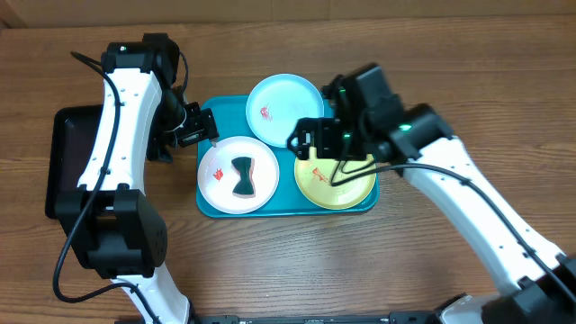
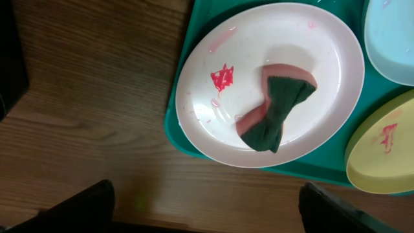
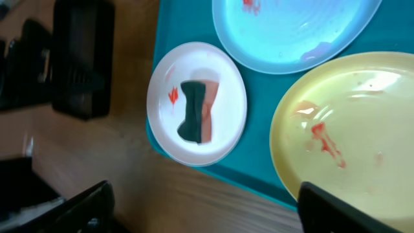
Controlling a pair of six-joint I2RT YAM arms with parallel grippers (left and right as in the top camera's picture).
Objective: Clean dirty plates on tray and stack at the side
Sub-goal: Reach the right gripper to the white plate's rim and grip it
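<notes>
The turquoise tray holds three plates. The white plate at front left has a red smear and a green-and-pink sponge lying on it. The light blue plate is at the back and the yellow-green plate at front right, both smeared red. My left gripper is open and empty above the tray's left edge, beside the white plate. My right gripper is open and empty, hovering between the blue and yellow-green plates. The sponge also shows in the left wrist view and the right wrist view.
A smaller black tray lies on the wooden table to the left of the turquoise tray, partly under the left arm. It also shows in the right wrist view.
</notes>
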